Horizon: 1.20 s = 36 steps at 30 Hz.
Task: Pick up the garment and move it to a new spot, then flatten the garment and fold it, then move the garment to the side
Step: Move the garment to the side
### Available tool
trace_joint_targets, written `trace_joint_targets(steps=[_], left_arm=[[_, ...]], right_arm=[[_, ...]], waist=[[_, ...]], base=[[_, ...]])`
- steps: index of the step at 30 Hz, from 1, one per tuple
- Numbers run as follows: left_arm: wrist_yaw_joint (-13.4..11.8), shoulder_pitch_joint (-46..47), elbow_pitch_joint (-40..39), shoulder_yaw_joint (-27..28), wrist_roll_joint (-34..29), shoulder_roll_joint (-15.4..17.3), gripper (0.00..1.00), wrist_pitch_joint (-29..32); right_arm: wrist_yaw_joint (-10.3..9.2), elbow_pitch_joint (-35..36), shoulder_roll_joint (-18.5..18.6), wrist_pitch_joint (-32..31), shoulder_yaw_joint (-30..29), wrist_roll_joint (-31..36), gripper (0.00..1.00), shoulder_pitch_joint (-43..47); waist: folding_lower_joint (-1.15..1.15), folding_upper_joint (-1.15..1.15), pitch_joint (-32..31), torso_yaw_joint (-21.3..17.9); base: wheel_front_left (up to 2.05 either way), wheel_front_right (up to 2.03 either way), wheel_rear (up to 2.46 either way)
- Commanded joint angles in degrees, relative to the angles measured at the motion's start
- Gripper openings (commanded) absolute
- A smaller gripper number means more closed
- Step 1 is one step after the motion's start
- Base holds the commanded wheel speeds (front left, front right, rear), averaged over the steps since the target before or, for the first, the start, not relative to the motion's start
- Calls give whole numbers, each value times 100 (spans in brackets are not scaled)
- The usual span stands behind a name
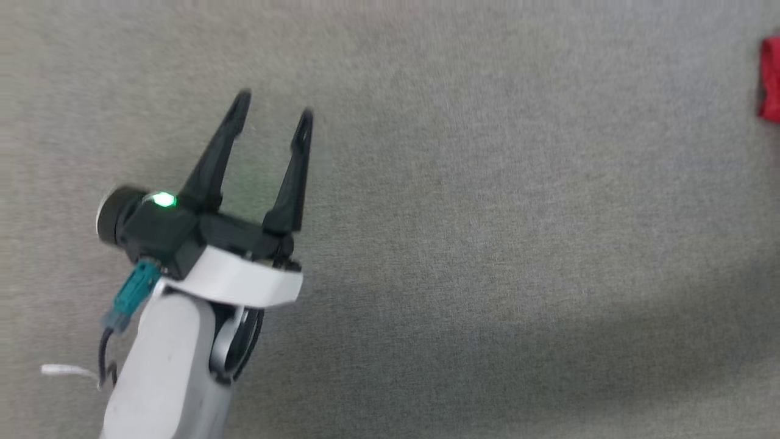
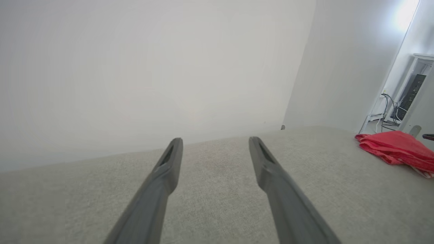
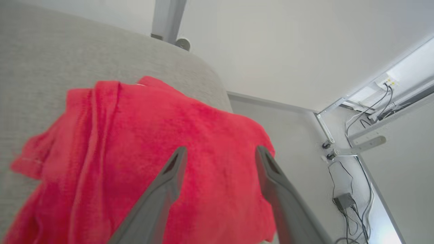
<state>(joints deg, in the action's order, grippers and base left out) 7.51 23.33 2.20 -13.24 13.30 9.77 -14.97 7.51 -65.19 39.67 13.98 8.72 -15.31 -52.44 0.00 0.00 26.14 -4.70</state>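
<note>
**Red shirt lies at the far right side, both grippers empty**

The biggest thing I see is the wide grey cloth-covered top (image 1: pixel 487 244) that I work on. Most of it is bare in the head view.

Next is the garment (image 3: pixel 169 135). It lies in a soft red bundle at the far right of the grey top, close to the corner and the edge. It is layered on itself, with some wrinkles and a bit of pale trim showing. I cannot tell whether the fold is neat, because one side is blurred and part of it runs out of the picture.

My right gripper (image 3: pixel 221 149) hangs just over the red cloth. Its two fingers are spread wide and nothing is pinched between them. I cannot tell whether the tips touch the cloth.

My left gripper (image 1: pixel 274 107) is on the left, well apart from the garment. Its fingers are spread wide too, with only grey top under them.

So I think the job is close to its end. The garment looks picked up, folded in some way and put to the side. What may be left is pulling my right arm away and checking that the bundle sits safely on the top and does not slide off the edge.
</note>
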Motion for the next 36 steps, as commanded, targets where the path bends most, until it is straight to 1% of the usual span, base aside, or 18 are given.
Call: trace_joint_targets(steps=[1,2,5,10,13,20,24,31,34,36], left_arm=[[-7,-189,30,91,17,-20,100,-30],[-7,-189,30,91,17,-20,100,-30],[-7,-523,85,246,10,-67,100,-30],[-7,-1057,224,419,48,-160,100,-30],[-7,-1346,307,514,100,-202,100,-30],[-7,-1868,468,691,199,-314,100,-30],[-7,-2068,561,808,252,-303,100,-30],[-7,-2418,569,1006,270,-258,100,-30],[-7,-2583,506,1084,274,-274,100,-30],[-7,-2702,455,1159,299,-290,100,-30]], right_arm=[[-5,137,-114,58,113,-83,100,157],[-5,137,-114,58,113,-83,100,157],[-5,461,-340,95,405,-253,100,472],[-5,1104,-645,115,896,-657,100,1171],[-5,1562,-744,118,1015,-938,100,1597],[-5,2648,-992,121,886,-1251,100,2692],[-4,3181,-1183,121,597,-1289,100,3260],[-5,4127,-1583,121,-44,-1373,100,4175],[-4,4518,-1740,121,-186,-1349,100,4545],[-4,4764,-1772,56,-238,-1324,100,4749]], waist=[[0,0,-311,117],[0,0,-311,117],[0,0,-607,230],[0,0,-1114,502],[0,0,-1362,652],[0,0,-1856,931],[0,0,-2082,1030],[0,0,-2348,1029],[0,0,-2419,983],[0,0,-2443,924]], base=[[0,0,0],[0,0,0],[0,0,0],[0,0,0],[0,0,0],[0,0,0],[0,0,0],[0,0,0],[0,0,0],[0,0,0]])
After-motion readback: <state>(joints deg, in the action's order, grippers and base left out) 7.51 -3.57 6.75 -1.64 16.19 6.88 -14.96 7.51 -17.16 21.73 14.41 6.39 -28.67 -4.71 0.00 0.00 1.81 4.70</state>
